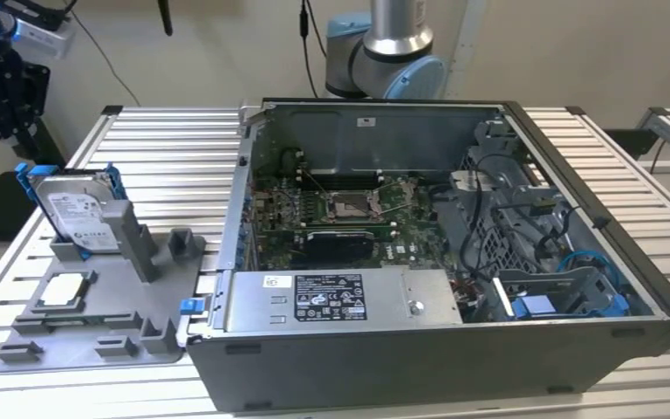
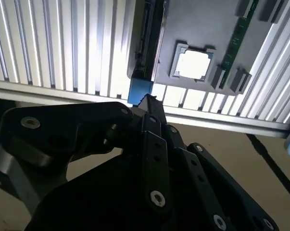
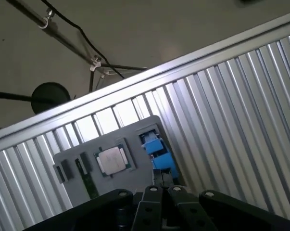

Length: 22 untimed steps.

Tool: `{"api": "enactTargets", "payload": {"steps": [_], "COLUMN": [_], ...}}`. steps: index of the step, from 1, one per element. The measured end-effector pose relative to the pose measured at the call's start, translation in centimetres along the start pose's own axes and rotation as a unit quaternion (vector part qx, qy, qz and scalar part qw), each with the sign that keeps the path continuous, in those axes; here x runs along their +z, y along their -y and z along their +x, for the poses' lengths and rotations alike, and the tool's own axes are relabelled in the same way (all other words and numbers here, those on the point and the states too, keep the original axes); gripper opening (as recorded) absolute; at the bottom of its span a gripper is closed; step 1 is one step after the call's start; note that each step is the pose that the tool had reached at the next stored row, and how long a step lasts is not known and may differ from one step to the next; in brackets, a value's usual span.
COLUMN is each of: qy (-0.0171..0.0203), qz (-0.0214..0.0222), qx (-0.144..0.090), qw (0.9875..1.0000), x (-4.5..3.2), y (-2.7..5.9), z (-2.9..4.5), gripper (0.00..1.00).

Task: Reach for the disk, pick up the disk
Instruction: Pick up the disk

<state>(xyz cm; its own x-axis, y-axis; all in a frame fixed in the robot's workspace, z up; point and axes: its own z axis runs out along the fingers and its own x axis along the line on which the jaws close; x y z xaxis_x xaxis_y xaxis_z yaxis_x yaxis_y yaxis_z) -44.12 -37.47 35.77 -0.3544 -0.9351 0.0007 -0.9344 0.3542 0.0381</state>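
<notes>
Shut gripper hangs over the standing disk, not touching it.
The gripper [image 2: 147, 100] has its fingers pressed together and holds nothing. Below it, well apart, the disk [image 1: 79, 209] stands on its edge in the grey holder [image 1: 114, 305], with its blue frame around it. If the fingers go down shut like this, I think they bump the top and tip the disk. A crooked drop could hit the little chip [image 2: 194, 64] lying flat nearby. Farther off sits the open computer case [image 1: 428, 349].
</notes>
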Motion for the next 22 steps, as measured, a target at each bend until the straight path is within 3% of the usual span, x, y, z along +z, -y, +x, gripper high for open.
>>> {"api": "enactTargets", "payload": {"steps": [5, 12, 16, 17, 19, 22], "qy": [-0.0009, 0.0020, 0.0026, 0.0032, 0.0055, 0.0069], "qz": [-0.0001, -0.0004, -0.0006, -0.0007, -0.0012, -0.0016], "qx": [-0.045, -0.104, -0.109, -0.109, -0.112, -0.126], "qw": [0.9990, 0.9946, 0.9941, 0.9940, 0.9937, 0.9920], "x": [0.15, 0.35, 0.36, 0.37, 0.52, 0.84], "y": [0.00, 0.01, 0.02, 0.03, 0.03, 0.04], "z": [0.00, 0.00, 0.00, 0.00, -0.01, -0.02], "gripper": [0.00, 0.00, 0.00, 1.00, 1.00, 1.00]}}
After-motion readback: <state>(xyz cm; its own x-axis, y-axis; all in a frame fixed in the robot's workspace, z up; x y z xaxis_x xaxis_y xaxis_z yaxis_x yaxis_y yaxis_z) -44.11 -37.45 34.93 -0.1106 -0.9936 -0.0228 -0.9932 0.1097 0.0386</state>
